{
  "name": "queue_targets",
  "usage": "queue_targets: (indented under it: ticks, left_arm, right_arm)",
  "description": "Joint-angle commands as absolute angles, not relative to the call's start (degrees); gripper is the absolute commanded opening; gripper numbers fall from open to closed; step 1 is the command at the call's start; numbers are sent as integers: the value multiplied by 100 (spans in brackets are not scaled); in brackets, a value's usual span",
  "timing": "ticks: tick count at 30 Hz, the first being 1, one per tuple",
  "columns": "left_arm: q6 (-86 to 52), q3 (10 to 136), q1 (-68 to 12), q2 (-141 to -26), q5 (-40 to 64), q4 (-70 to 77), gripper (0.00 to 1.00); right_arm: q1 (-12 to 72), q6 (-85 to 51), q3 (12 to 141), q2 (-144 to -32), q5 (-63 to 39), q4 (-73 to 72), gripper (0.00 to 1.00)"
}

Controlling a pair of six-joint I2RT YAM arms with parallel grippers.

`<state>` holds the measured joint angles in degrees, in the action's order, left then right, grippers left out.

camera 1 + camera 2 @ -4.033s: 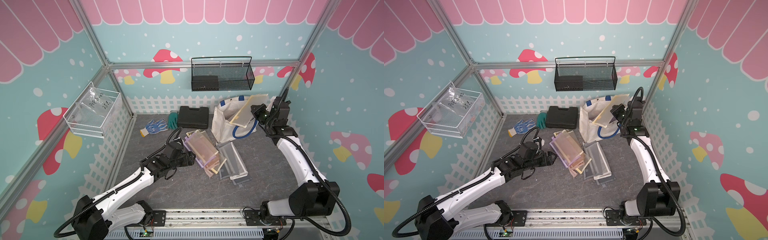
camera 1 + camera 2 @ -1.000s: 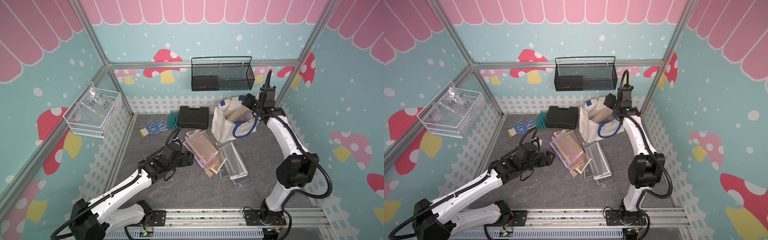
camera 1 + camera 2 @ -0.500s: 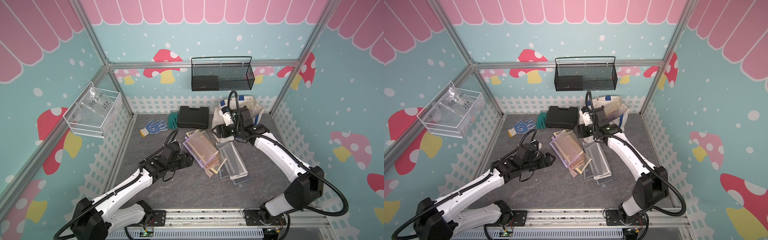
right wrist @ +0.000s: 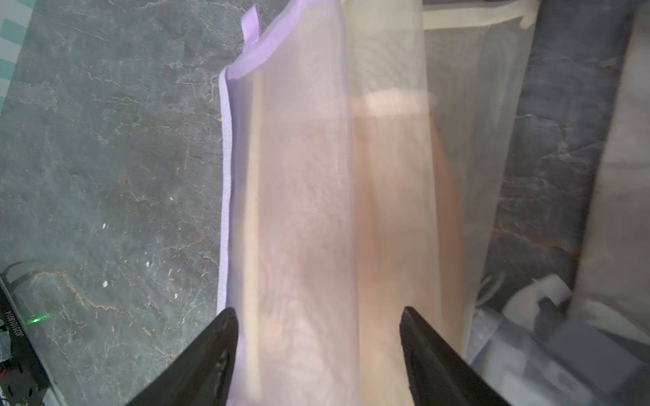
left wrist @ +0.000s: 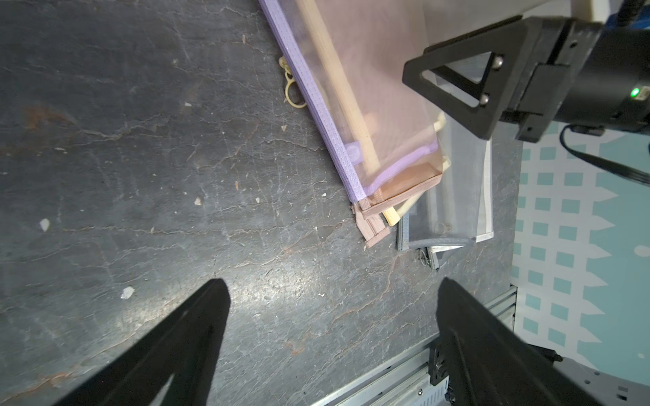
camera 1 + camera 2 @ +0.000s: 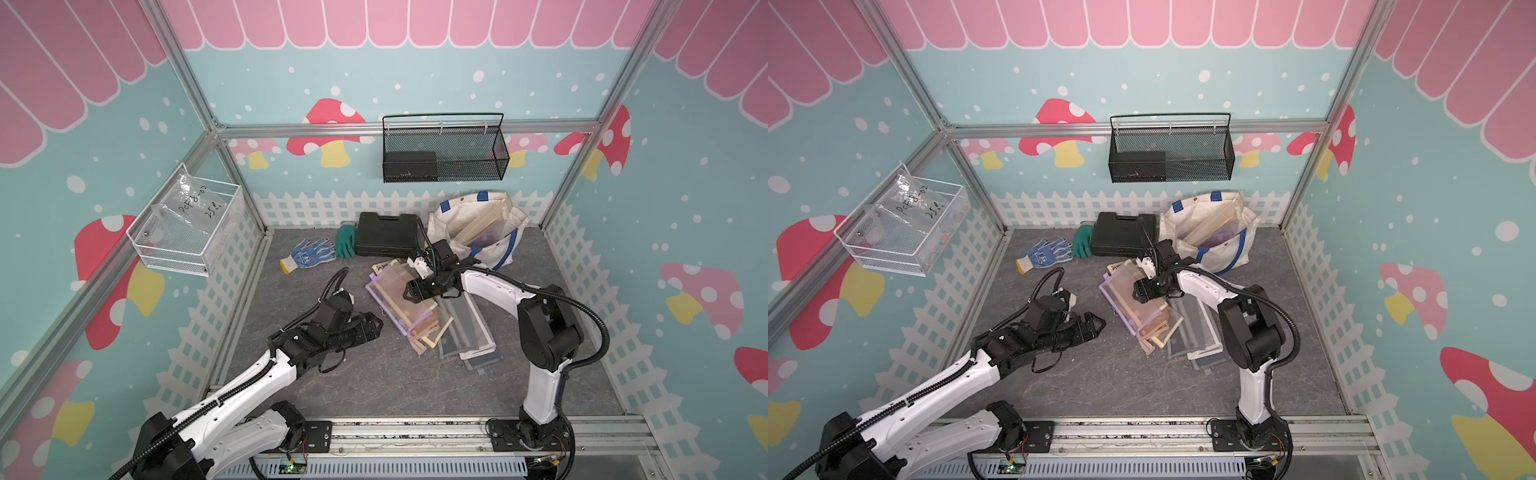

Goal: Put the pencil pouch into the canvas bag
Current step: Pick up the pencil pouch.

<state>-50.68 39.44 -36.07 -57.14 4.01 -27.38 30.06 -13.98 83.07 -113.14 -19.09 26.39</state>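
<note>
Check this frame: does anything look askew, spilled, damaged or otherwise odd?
Nothing looks spilled or damaged. The pouch pile lies fanned and skewed mid-table. The canvas bag slumps at the back, with pouches jutting tilted from its mouth. The right gripper is open over the top purple-edged pouch.

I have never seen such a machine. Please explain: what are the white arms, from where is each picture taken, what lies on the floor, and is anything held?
These are two robot arms, each ending in a two-fingered gripper. Two pictures look down on the booth; two come from cameras on the wrists. On the floor lie a pile of mesh pencil pouches topped by a purple-edged pouch, a black case, a blue glove, a green glove and a canvas bag with pouches inside. The left gripper is open over bare floor. The right gripper is open above the purple-edged pouch. Nothing is held.
</note>
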Motion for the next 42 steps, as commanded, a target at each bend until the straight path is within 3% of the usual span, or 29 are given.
queue_targets:
  ticks: [1, 8, 14, 20, 23, 30, 36, 42]
  left_arm:
    - [-5281, 3837, -3581, -5730, 237, -2544, 92]
    - [-5452, 3673, -3520, -6169, 220, -1912, 89]
    - [-5766, 3362, -3152, -6945, 499, -806, 80]
    - [-5640, 3582, -3138, -7375, 650, -681, 78]
    - [-5619, 3517, -3132, -7207, 566, -748, 78]
    - [-5388, 3521, -3146, -6579, 365, -1383, 79]
    - [-4832, 3969, -3237, -6103, 220, -1975, 80]
    - [-4105, 4927, -3782, -6350, -29, -2429, 84]
  right_arm:
    - [3050, -1236, 8481, -11462, -2039, 2580, 70]
    - [3086, -1313, 8365, -11707, -2210, 2399, 55]
    - [3171, -1334, 8147, -11644, -2221, 2318, 39]
    - [3230, -1367, 7958, -11480, -2132, 2265, 11]
    - [3233, -1358, 7949, -11221, -2173, 2245, 2]
    - [3225, -1838, 7563, -9813, -2707, 1493, 0]
    - [3133, -2518, 7360, -8902, -2441, 1424, 0]
    - [2728, -3263, 7313, -7894, -1856, 1410, 0]
